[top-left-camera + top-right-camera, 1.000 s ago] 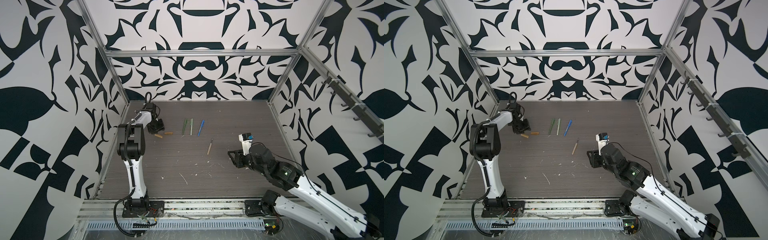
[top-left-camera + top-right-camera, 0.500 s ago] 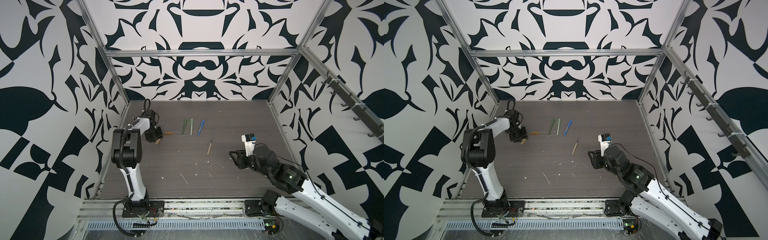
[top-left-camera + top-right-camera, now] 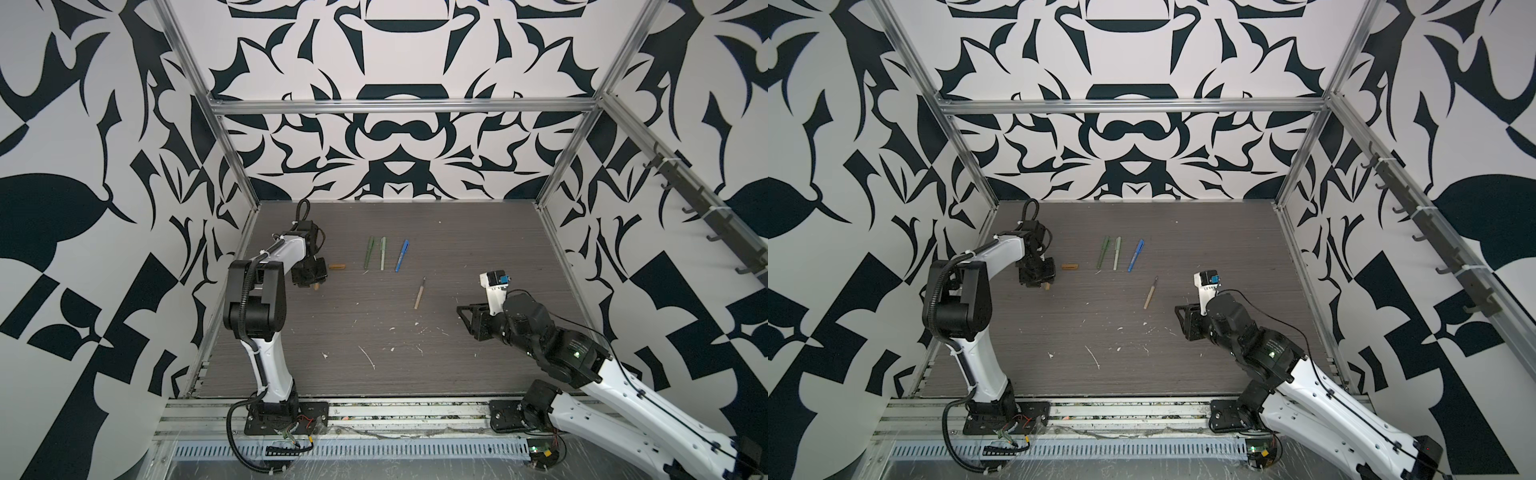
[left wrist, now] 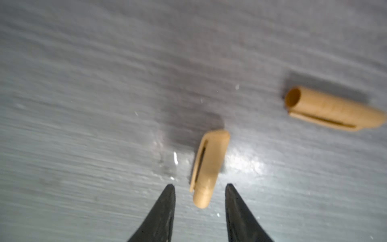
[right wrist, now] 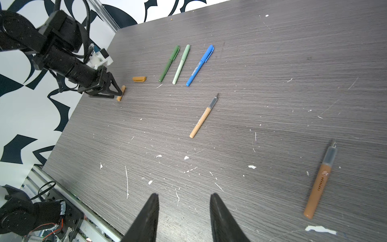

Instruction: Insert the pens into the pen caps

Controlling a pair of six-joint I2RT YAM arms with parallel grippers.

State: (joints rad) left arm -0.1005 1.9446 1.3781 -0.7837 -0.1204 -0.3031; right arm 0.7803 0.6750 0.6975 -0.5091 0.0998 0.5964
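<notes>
The tan cap [image 3: 316, 286] lay on the table [image 3: 457, 249], left of centre in both top views. It was judged a light, stiff, smooth plastic tube with a side clip. It was liable to skid or roll if nudged, and best taken across the barrel near mid-length so that the mouth stayed clear. In the left wrist view the left gripper [image 4: 200, 185] stood with jaws apart, straddling one end of this cap with a gap on each side, so nothing was gripped. Blur prevented telling whether that end was the mouth. The orange cap [image 3: 337, 266] lay just up and right of the tan cap, apart from it. The tan pen [image 3: 419, 293], nib bare, lay right of centre, well apart from both caps. The green pen [image 3: 369, 252], pale pen [image 3: 382, 253] and blue pen [image 3: 402, 255], already capped, lay in a row above centre. The right gripper [image 5: 183, 194] hung open and empty over the table. The orange pen [image 5: 320, 182], uncapped, lay near it, untouched.
</notes>
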